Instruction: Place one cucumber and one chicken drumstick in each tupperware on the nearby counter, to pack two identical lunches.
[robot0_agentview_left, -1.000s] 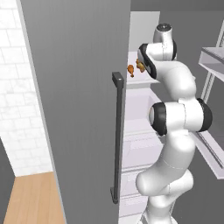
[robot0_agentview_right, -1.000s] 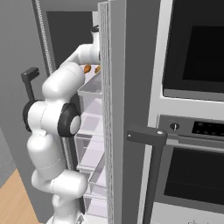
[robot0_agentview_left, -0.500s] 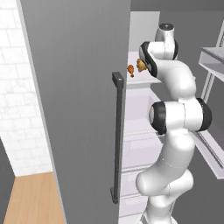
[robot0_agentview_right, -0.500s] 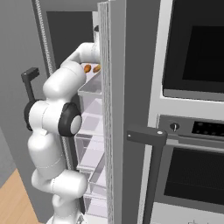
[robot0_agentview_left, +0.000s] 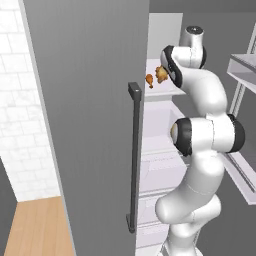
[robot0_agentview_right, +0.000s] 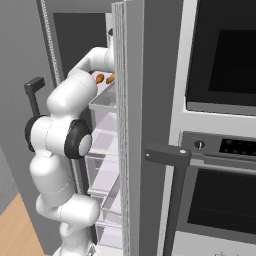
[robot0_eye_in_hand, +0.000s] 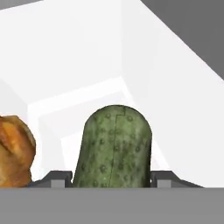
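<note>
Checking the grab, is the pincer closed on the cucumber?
Yes. The cucumber fills the gap between the pincer fingertips, touching both.

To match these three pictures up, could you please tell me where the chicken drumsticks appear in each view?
Left base view: the chicken drumsticks lie upper centre, on the white fridge shelf, just left of the arm.
Right base view: upper left, between the arm and the door edge.
Hand view: one at the left edge, beside the cucumber.
Shared landmark: the white fridge shelf beneath them.
</note>
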